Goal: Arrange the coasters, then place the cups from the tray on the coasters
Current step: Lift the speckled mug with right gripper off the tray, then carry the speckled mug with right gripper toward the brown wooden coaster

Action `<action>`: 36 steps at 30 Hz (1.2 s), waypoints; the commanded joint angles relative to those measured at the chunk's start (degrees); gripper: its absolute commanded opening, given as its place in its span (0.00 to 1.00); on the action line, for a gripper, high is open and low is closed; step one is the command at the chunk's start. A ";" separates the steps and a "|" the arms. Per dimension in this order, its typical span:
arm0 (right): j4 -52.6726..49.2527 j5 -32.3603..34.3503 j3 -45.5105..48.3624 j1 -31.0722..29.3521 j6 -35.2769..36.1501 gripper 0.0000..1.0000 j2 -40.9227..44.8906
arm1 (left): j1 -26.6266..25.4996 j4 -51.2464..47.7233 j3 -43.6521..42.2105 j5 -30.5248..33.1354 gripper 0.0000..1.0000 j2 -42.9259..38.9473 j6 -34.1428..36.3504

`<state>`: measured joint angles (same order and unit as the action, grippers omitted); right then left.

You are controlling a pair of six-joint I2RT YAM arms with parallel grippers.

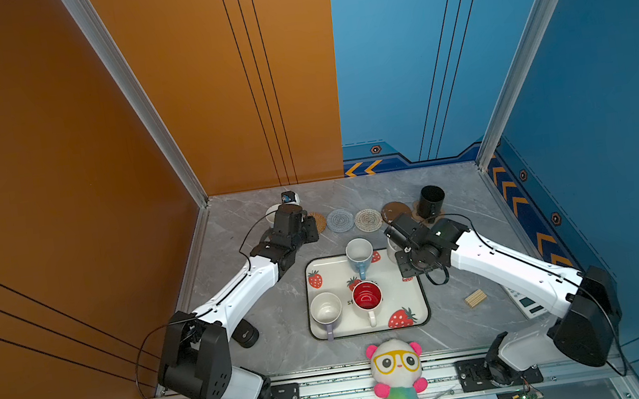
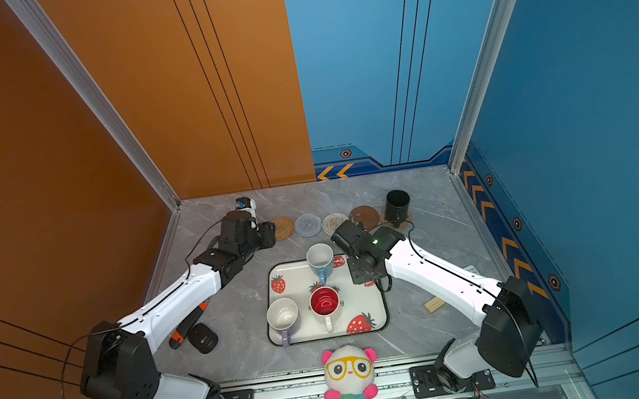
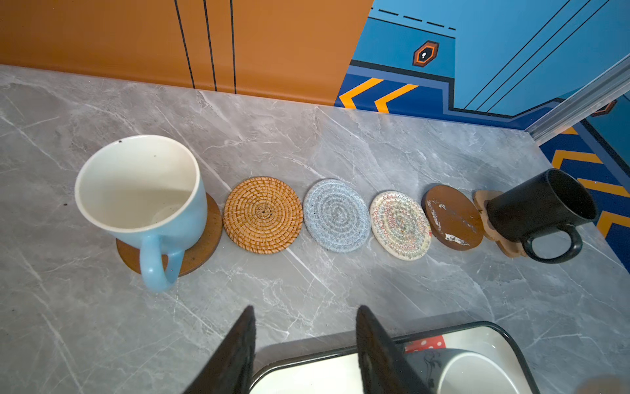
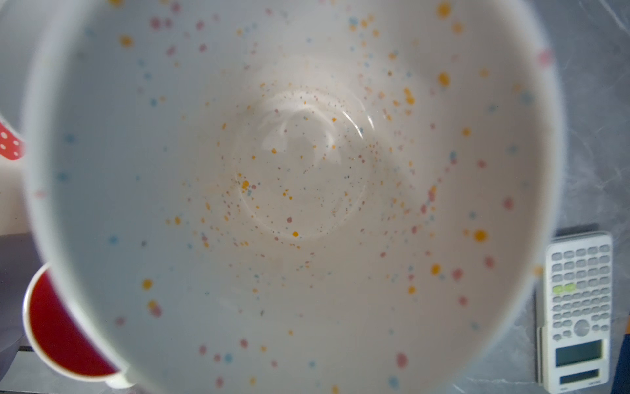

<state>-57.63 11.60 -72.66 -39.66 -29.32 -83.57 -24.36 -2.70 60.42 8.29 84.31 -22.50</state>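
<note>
Left tool (image 3: 305, 310) gapes empty; whether right tool (image 1: 394, 241) is clamped cannot be told; tray (image 1: 401, 296) reads "st".

You'll see a smooth grey marble-look surface (image 3: 102, 324) with a faint sheen. On it the rattan coaster (image 3: 263, 214) is rough woven cane, the grey-blue round (image 3: 336, 215) and beige round (image 3: 400, 225) soft corded cloth, the brown disc (image 3: 453, 218) matt wood scuffed white. Your light blue mug (image 3: 143, 198) and speckled mug (image 4: 300, 170) are glossy glazed ceramic; the black mug (image 3: 538, 204) looks matt.
</note>
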 commanded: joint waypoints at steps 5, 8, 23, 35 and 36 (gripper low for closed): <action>4.25 -0.43 -9.65 7.80 10.55 0.00 -7.52 | 0.63 0.33 0.03 0.40 0.48 -0.73 -0.35; 6.58 -2.71 -12.03 10.61 12.31 0.00 -11.86 | 0.72 0.04 0.13 1.01 0.49 -0.73 -0.09; 10.42 -7.16 -28.80 17.92 16.47 0.00 -28.54 | 0.48 -1.52 2.00 2.28 0.47 0.22 0.09; 11.77 -9.72 -36.67 21.07 15.94 0.00 -36.61 | -1.90 -1.61 2.74 3.81 0.47 -0.42 1.05; 11.81 -9.57 -36.79 21.14 16.02 0.00 -36.81 | -2.05 -1.61 2.90 3.92 0.47 -0.30 1.13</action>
<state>-49.17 2.15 -106.34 -19.09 -13.67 -120.36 -25.71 -3.33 61.10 10.50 84.55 -22.26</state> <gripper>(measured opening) 0.162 0.474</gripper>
